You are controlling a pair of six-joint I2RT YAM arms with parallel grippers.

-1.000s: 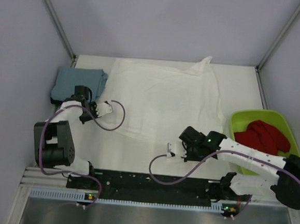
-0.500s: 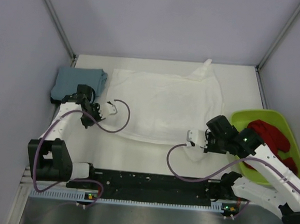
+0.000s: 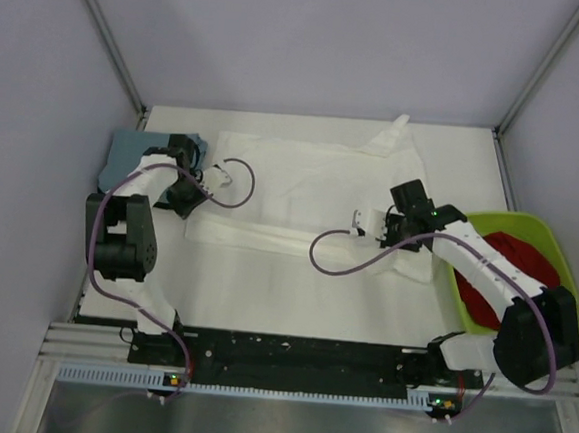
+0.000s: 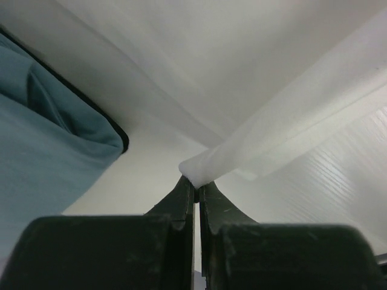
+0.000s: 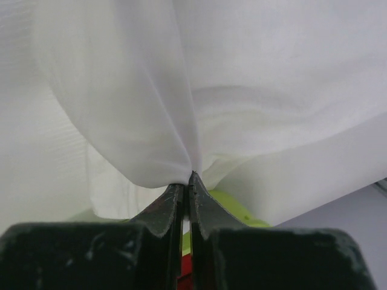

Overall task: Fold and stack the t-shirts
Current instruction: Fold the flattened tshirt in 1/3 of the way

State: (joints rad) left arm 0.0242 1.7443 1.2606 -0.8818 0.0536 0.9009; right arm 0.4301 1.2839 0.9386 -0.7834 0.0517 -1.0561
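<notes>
The large white cloth t-shirt [image 3: 313,178] spreads across the middle of the desk [image 3: 293,297]. Its near hem is pinched in the clenched left end effector [image 4: 196,184] and right end effector [image 5: 188,181], so the first fold seems under way. A folded blue-grey shirt [image 3: 134,154] sits at the far-left corner, and red cloth [image 3: 517,257] waits in the lime-green plastic bin [image 3: 510,224].

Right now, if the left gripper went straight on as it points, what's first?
The white t-shirt: the left gripper is shut on a bunched edge of it, and more of that cloth fills the line ahead. The blue-grey shirt sits off-line. Depth beyond is unclear.
</notes>
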